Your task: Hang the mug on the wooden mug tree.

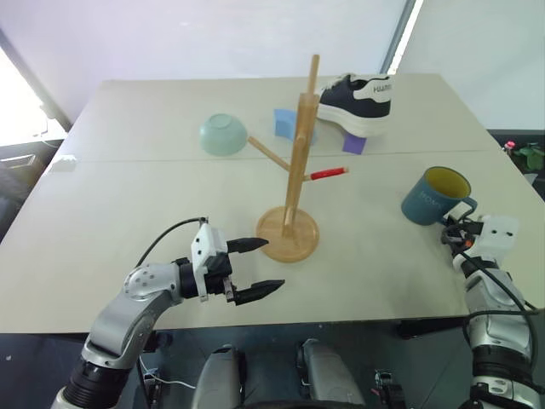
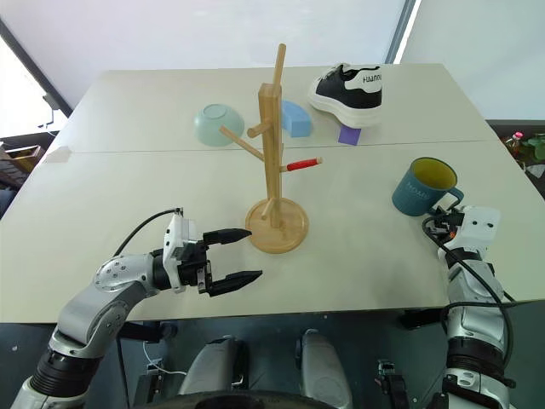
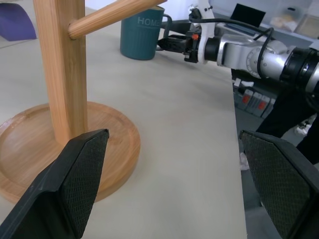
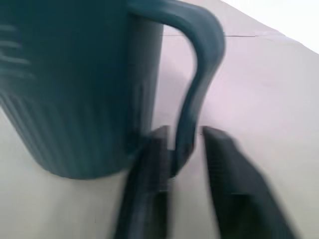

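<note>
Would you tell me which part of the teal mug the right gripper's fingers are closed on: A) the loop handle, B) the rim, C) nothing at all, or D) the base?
A: in the right wrist view, the right gripper has its two fingers on either side of the lower loop handle of the mug, which stands on the table.

Open tabletop between the teal-blue ceramic mug (image 2: pixel 423 187) on the right and the light wooden mug tree (image 2: pixel 274 162) at centre; nothing stands in that lane. Tree's red-tipped peg (image 2: pixel 304 164) juts right into it, a bare peg sticks out left. Left gripper (image 2: pixel 228 256), fingers spread, sits just near-left of the tree's disc base. Far side is crowded: pale green bowl (image 2: pixel 218 125), blue block (image 2: pixel 295 118), black-and-white sneaker (image 2: pixel 347 94) on a purple block (image 2: pixel 348 135).
</note>
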